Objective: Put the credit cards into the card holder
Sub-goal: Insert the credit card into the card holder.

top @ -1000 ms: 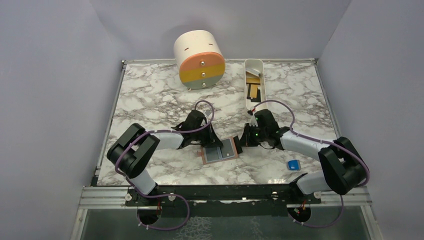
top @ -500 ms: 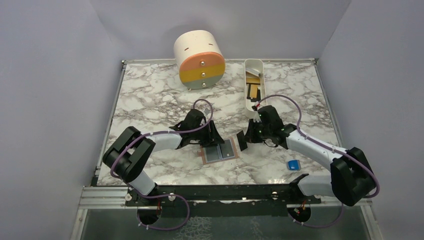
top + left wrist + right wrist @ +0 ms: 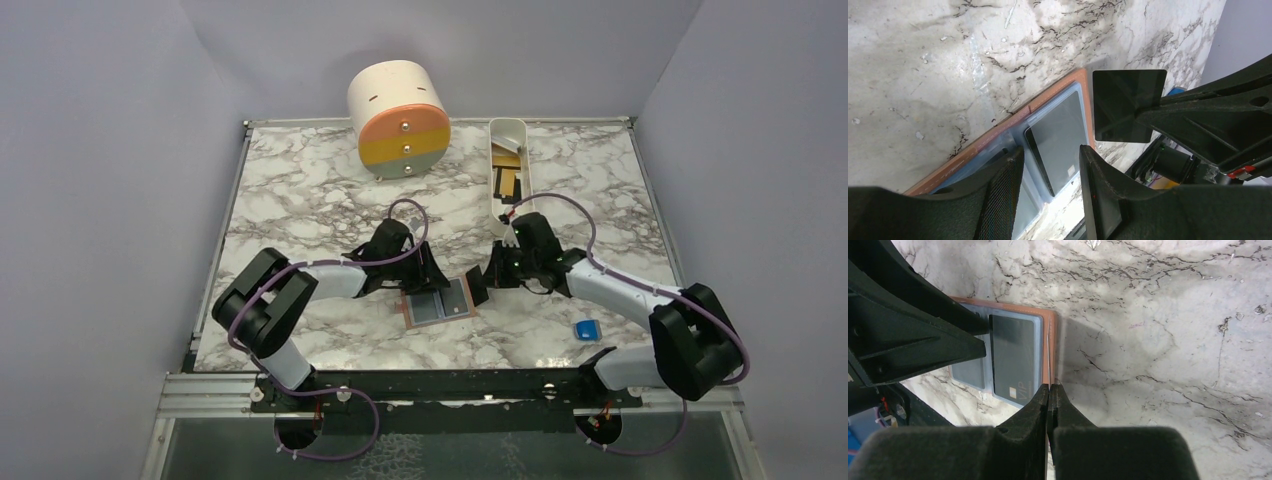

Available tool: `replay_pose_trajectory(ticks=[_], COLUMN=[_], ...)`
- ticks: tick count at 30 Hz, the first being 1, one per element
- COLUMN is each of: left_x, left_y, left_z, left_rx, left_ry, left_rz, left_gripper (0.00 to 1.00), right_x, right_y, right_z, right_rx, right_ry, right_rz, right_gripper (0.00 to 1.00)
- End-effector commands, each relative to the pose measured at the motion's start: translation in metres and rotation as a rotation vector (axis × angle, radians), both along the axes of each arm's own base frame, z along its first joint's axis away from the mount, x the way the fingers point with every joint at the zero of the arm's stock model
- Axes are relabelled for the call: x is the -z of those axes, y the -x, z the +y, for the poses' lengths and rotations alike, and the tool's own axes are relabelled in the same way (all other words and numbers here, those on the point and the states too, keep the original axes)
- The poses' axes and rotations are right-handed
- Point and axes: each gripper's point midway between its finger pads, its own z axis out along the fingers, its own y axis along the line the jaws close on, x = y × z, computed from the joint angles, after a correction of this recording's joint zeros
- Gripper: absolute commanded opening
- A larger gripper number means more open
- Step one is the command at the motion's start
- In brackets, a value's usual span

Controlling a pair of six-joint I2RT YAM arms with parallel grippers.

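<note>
The right gripper [image 3: 1049,392] is clamped on a thin black plastic credit card [image 3: 1128,105], held edge-on between its tips. Just past those tips, to their left, the tan-brown leather card holder [image 3: 1049,347] lies opened flat. Its long axis runs on toward the left gripper [image 3: 1050,150], which hovers half-spread and empty over the far half. A dark grey card [image 3: 1015,357] fills the nearer pocket. The farther pocket holds one too, though partly hidden.
</note>
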Motion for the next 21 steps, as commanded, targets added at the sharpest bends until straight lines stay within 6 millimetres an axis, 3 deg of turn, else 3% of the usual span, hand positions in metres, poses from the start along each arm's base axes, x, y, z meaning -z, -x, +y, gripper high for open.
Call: replay_pose_trajectory(ticks=[1,11,21], left_x=[-0.006,-0.018,-0.025], left_y=[-0.008,-0.015,-0.013], left_z=[-0.009,-0.018,-0.021], left_rx=[0.013,0.032,0.03], left_ry=[0.043,0.081,0.11], left_rz=[-0.025,-0.06,-0.061], left_gripper=[0.47,0.46,0.45], right_x=[0.002,0.02,0.011], right_y=[0.002,0.007,-0.007], right_z=[0.01,0.01,0.007], right_rx=[-0.024,-0.029,-0.017], right_ry=[-0.056,-0.051,-0.006], right_rz=[0.008,0.043,-0.003], right_gripper=[0.01,0.01,0.01])
